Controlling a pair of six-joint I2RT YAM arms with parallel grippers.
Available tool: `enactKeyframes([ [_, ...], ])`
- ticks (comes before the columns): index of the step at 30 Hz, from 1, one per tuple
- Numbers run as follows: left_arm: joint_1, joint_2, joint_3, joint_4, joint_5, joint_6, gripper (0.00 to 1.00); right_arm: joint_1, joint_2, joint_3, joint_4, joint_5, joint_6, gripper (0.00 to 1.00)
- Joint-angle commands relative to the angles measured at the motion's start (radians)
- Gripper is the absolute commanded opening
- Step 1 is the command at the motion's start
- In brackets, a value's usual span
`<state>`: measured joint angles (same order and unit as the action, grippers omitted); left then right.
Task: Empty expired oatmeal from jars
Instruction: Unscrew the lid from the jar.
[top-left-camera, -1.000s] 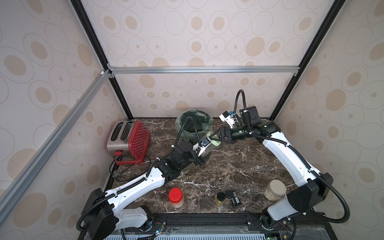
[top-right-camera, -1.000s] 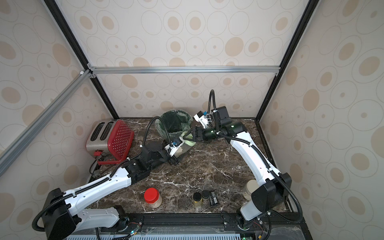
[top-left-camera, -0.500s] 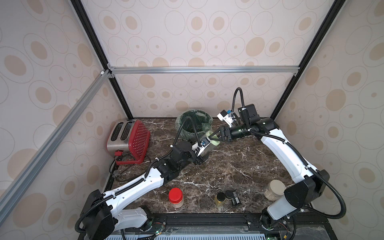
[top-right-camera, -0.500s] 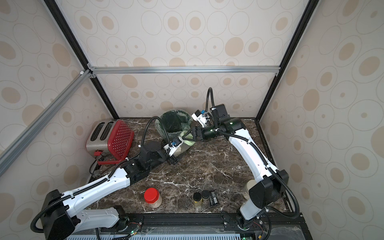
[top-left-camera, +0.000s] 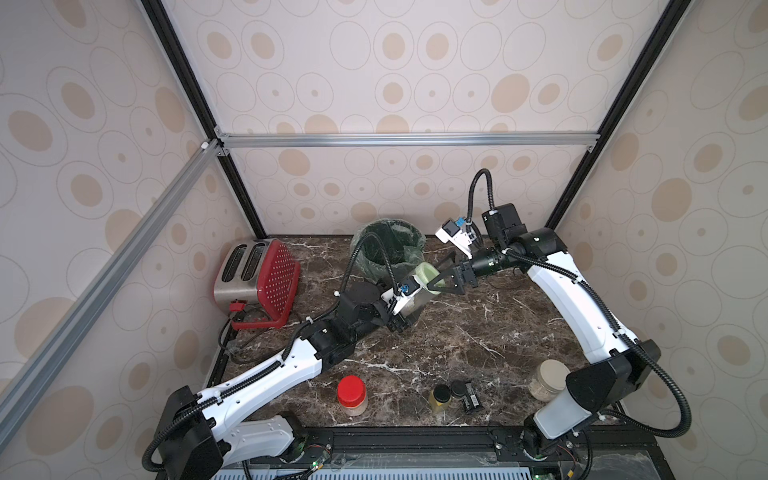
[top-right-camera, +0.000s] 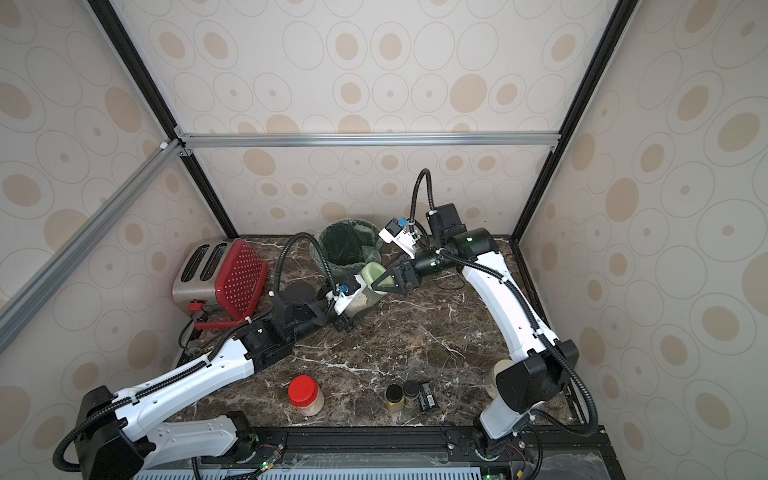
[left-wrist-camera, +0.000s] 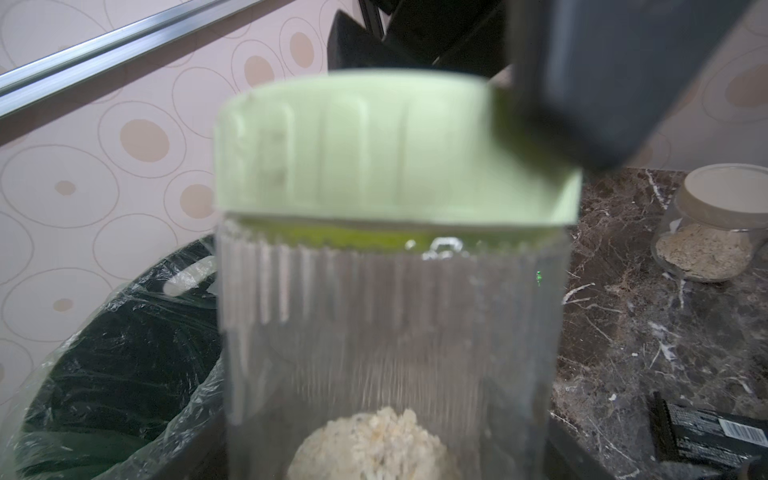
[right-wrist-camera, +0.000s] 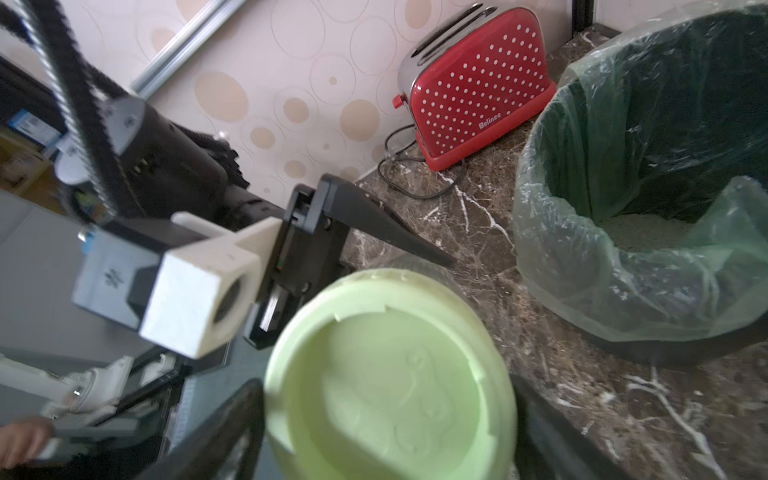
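Pale green screw lid (top-left-camera: 428, 277) on the clear ribbed jar (top-left-camera: 415, 301). The jar is tilted, with its lid end toward the right gripper (top-left-camera: 440, 272), just beside the green-lined waste bin (top-left-camera: 370, 266).

Left gripper (top-left-camera: 409, 307): clamped round the jar's body.

Right gripper: black fingers (right-wrist-camera: 232, 419) stand either side of the lid; whether they press it or stand clear cannot be told.

Oatmeal (left-wrist-camera: 374, 449): a small heap at the low end of the held jar. More pale grains lie in the bin's bottom.

Red-lidded jar (top-left-camera: 351, 395) and beige-lidded jar (top-left-camera: 547, 379): upright near the marble countertop's (top-left-camera: 457, 345) front edge, well apart, each part-filled.

Two black-capped bottles (top-left-camera: 449, 395): between them.

Red polka-dot toaster (top-left-camera: 259, 282): back left.
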<state>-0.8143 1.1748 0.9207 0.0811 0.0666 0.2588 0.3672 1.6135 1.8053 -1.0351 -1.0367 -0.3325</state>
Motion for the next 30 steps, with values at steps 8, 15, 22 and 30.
enactKeyframes([
  [8, 0.005, -0.042, -0.001, 0.136, -0.018, 0.026, 0.0, -0.049, -0.196, -0.115, 0.297, 0.233, 0.735, 1.0],
  [15, 0.006, -0.014, 0.007, 0.153, -0.009, 0.036, 0.0, 0.022, -0.145, -0.029, 0.142, 0.401, 0.815, 1.0],
  [22, 0.006, -0.002, 0.015, 0.159, -0.005, 0.039, 0.0, 0.074, -0.082, 0.033, 0.072, 0.416, 0.774, 1.0],
  [30, 0.004, 0.006, 0.017, 0.152, -0.011, 0.043, 0.0, 0.105, -0.063, 0.032, 0.08, 0.415, 0.77, 1.0],
])
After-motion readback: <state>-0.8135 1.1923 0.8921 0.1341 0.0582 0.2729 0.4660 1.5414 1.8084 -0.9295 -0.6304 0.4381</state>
